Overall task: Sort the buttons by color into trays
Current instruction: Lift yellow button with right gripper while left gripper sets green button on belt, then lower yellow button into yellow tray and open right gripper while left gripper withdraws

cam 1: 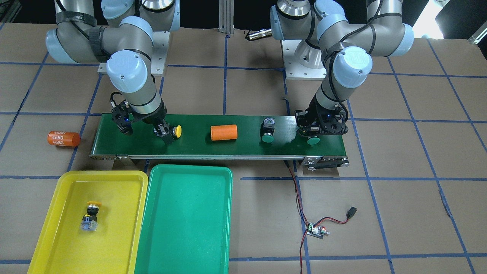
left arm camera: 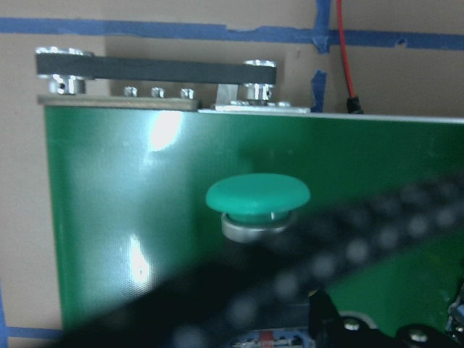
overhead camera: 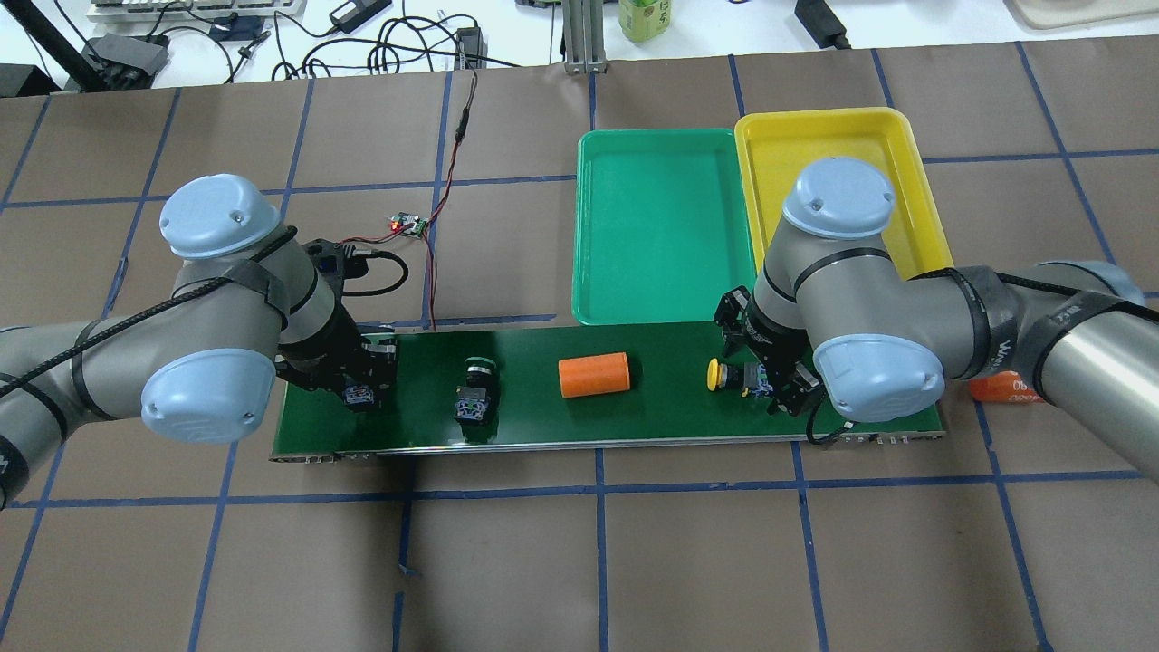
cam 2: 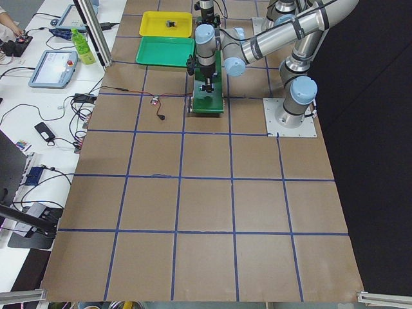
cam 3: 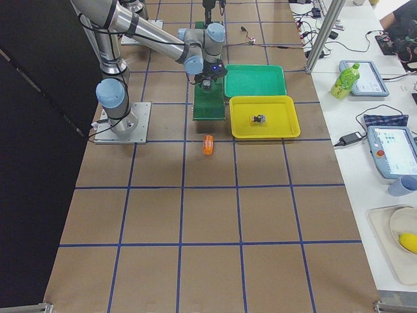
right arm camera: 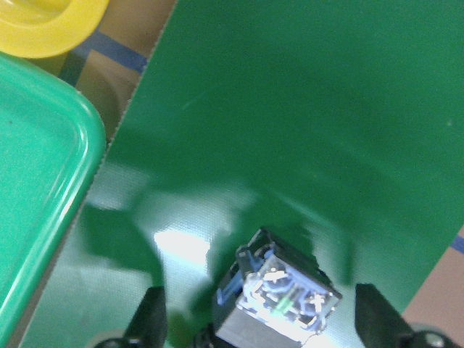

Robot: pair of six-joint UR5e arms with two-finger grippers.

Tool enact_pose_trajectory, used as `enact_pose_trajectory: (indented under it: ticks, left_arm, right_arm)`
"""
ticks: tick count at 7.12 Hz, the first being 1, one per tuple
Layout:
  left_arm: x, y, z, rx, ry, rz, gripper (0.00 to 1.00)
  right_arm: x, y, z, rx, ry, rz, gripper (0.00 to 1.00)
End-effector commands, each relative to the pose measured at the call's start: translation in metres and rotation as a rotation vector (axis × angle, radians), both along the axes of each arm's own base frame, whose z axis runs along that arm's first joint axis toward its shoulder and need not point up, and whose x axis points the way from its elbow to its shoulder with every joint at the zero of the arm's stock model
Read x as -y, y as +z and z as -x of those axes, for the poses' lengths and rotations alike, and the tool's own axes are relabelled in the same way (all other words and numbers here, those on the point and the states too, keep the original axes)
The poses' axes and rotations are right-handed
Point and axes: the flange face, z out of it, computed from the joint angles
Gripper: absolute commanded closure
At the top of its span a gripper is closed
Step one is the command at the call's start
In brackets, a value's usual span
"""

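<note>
A yellow button (cam 1: 90,217) lies in the yellow tray (cam 1: 53,243). The green tray (cam 1: 186,228) beside it holds nothing. A second yellow button (cam 1: 176,131) lies on its side on the conveyor belt (cam 1: 243,148). My right gripper (cam 1: 166,135) is open, with its fingers (right arm camera: 151,322) either side of this button's grey body (right arm camera: 279,297). One green button (cam 1: 268,133) lies free on the belt. My left gripper (cam 1: 319,131) is low over the other green button (left arm camera: 257,197); a blurred cable hides its fingers.
An orange cylinder (cam 1: 224,132) lies mid-belt between the two arms. Another orange cylinder (cam 1: 63,138) lies on the table past the belt's end. A small controller board (cam 1: 315,230) with red and black wires sits on the table near the belt's other end.
</note>
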Motion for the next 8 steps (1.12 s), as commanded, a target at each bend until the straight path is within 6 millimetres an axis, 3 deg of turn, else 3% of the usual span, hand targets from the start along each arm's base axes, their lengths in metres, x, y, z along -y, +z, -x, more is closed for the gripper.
enact_pose_trajectory:
  ticks: [1,3,5,6,7,8]
  left_arm:
    - [0.006,0.023,-0.003,-0.004,0.004,0.062,0.00]
    - [0.028,0.069,-0.006,-0.001,0.006,0.073,0.00]
    - [0.059,0.161,-0.007,0.001,0.013,0.053,0.00]
    - [0.068,0.198,-0.004,0.005,0.013,0.058,0.00]
    - [0.054,0.228,0.001,0.006,0.007,0.060,0.00]
    - [0.043,0.240,0.001,0.013,0.003,0.081,0.00]
  right_arm:
    - [0.003,0.004,0.002,-0.001,0.007,0.016,1.00]
    - [0.015,0.023,0.004,-0.016,0.030,0.061,1.00]
    - [0.052,0.068,0.007,-0.041,0.093,0.161,1.00]
    - [0.081,0.076,0.020,-0.043,0.199,0.189,1.00]
    - [0.122,0.060,0.053,-0.070,0.258,0.177,1.00]
    - [0.162,0.046,0.086,-0.072,0.309,0.177,1.00]
